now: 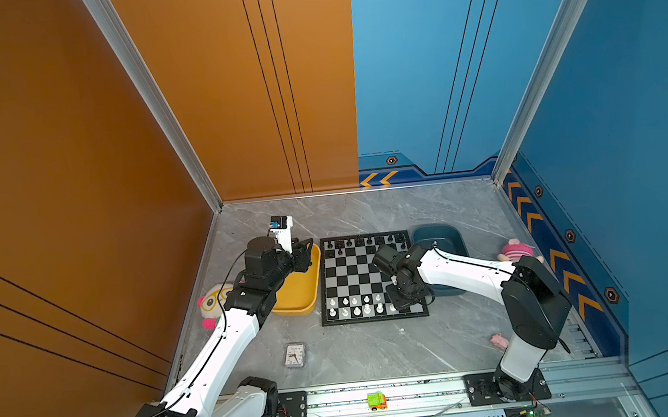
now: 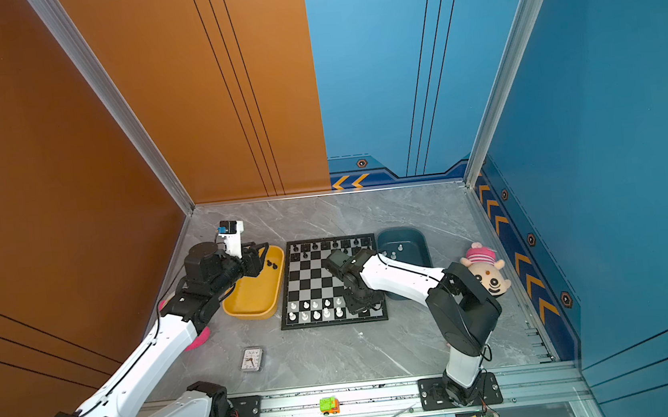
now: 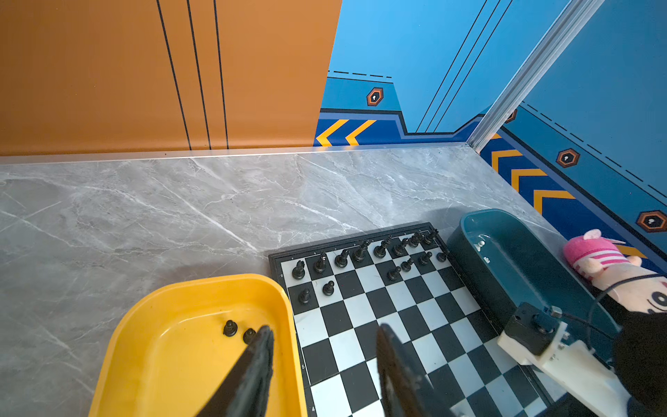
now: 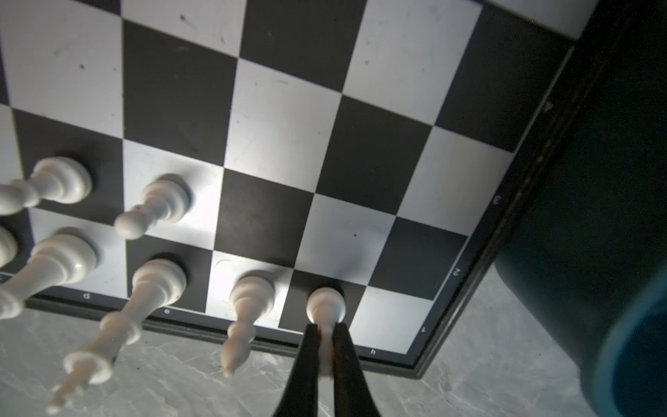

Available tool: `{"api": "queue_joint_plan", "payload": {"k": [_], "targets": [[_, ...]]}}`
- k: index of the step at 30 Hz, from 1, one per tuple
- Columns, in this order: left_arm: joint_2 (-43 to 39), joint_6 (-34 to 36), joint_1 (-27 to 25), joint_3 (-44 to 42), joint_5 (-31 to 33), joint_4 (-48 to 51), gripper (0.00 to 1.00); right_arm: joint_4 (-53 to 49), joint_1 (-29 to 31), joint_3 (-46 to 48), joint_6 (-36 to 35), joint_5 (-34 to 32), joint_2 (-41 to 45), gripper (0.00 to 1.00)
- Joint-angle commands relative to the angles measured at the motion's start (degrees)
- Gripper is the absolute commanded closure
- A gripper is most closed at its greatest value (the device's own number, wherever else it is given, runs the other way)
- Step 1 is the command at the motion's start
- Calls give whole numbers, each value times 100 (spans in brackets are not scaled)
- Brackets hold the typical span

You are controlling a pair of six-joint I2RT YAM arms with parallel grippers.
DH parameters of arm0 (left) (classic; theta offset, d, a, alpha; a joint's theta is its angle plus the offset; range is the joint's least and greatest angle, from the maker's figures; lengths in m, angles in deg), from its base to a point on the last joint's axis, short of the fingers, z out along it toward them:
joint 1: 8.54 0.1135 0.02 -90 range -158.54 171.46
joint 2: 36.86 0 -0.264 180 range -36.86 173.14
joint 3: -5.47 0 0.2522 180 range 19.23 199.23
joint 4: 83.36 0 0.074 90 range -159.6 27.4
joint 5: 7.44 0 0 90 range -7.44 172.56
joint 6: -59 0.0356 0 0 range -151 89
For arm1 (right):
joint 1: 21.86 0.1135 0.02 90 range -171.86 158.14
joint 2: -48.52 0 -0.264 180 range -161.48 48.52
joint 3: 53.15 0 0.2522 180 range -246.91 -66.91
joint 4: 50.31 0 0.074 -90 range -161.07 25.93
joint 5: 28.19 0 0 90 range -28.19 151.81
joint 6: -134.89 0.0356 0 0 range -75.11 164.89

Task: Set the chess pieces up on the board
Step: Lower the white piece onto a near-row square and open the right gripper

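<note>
Both top views look steeply down from high above, sharing the whole grey marble tabletop (image 1: 379, 351). The left wrist camera faces out beyond the left gripper (image 3: 323, 328) over the flat black-and-silver chessboard (image 3: 364, 289). The right wrist camera sits close behind the right gripper (image 4: 326, 326), over that same board.

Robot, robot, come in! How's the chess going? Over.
Left gripper open by yellow tray, two black pieces inside it. Right gripper shut on white piece, board near row. Next white piece close beside; nothing else in the way.

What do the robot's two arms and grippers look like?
The left arm and right arm have white shells, black joint housings and a thin black cable along each. The left gripper and right gripper have slim, tapering black fingers.
</note>
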Motion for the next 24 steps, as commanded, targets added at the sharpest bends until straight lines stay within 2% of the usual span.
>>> {"api": "queue_joint_plan", "payload": {"k": [1,9,18,24], "targets": [[-76,109,-53,-69,113,44,52,99,33,133,111,134,-127,100],[-77,109,-62,-63,112,53,52,63,37,184,137,151,-107,100],[-68,118,-69,-61,120,65,52,-31,55,153,189,78,29,76],[-94,117,-88,-60,109,71,52,-218,57,0,216,-118,273,73]]}}
